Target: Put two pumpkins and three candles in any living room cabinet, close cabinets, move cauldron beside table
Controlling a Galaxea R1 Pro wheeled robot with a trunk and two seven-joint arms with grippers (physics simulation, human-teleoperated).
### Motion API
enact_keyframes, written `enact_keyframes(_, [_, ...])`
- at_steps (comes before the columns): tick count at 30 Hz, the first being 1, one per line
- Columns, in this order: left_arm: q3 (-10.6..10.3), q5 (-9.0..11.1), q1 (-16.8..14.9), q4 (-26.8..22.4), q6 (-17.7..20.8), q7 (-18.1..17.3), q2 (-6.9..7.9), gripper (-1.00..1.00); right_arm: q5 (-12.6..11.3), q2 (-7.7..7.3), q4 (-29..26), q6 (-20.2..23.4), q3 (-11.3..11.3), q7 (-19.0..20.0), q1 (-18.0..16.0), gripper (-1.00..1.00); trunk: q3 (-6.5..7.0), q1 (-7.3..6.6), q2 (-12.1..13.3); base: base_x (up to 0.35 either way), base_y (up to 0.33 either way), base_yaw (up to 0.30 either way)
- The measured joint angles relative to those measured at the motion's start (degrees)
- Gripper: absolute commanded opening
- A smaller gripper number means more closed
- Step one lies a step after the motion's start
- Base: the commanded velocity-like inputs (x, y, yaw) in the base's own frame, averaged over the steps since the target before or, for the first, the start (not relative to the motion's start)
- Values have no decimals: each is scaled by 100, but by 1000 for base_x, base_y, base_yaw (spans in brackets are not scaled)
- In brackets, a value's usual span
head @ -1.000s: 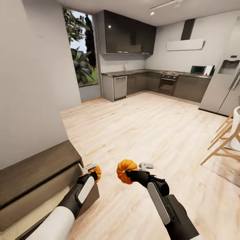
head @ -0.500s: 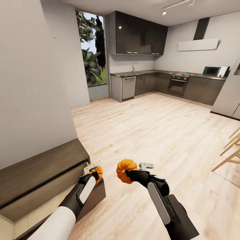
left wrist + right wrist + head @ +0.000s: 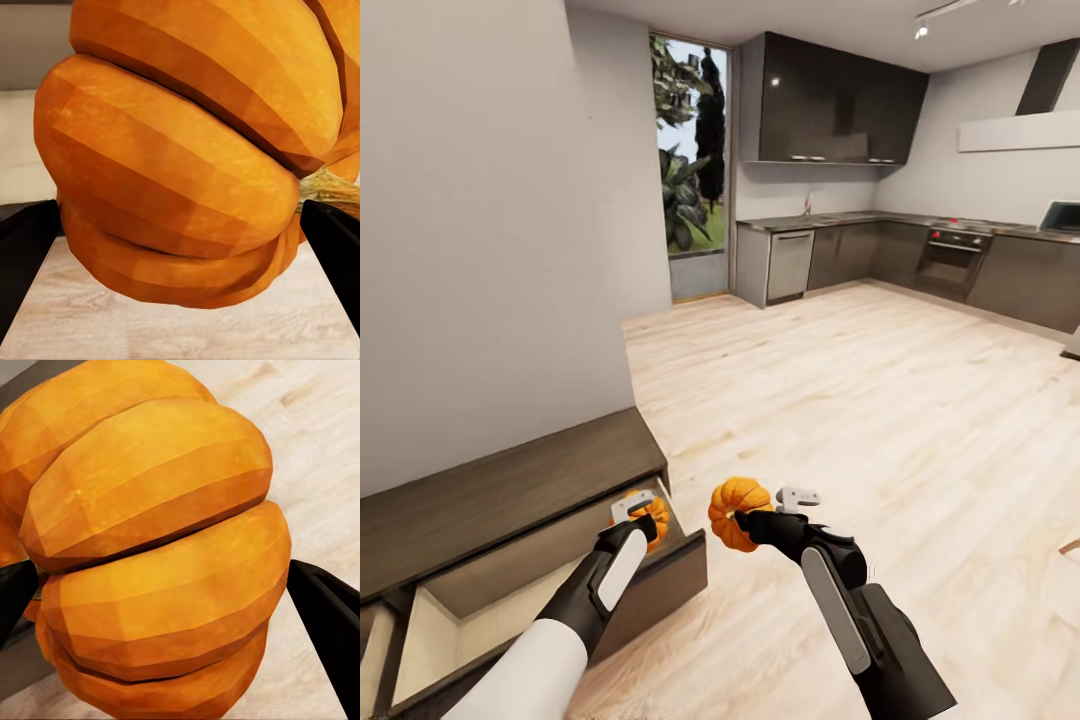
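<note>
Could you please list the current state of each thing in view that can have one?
Left gripper: shut on a small orange ribbed pumpkin, held over an open drawer.
Right gripper: shut on the second orange ribbed pumpkin, held above the floor.
Long low dark-brown wooden cabinet: two drawers pulled open, pale interior showing nothing inside.
Grey-brown kitchen cupboards: closed.

open cabinet (image 3: pixel 510 500) left of pumpkins (image 3: pixel 735 510)

Both arms forward, jaws clamped.
</note>
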Motion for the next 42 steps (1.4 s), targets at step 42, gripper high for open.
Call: enact_keyframes(42, [13,-9,0,-1,-1,-7,9,-100,5,6,18,7,0,-1,0,-100,0,-3,0,60,-41,282])
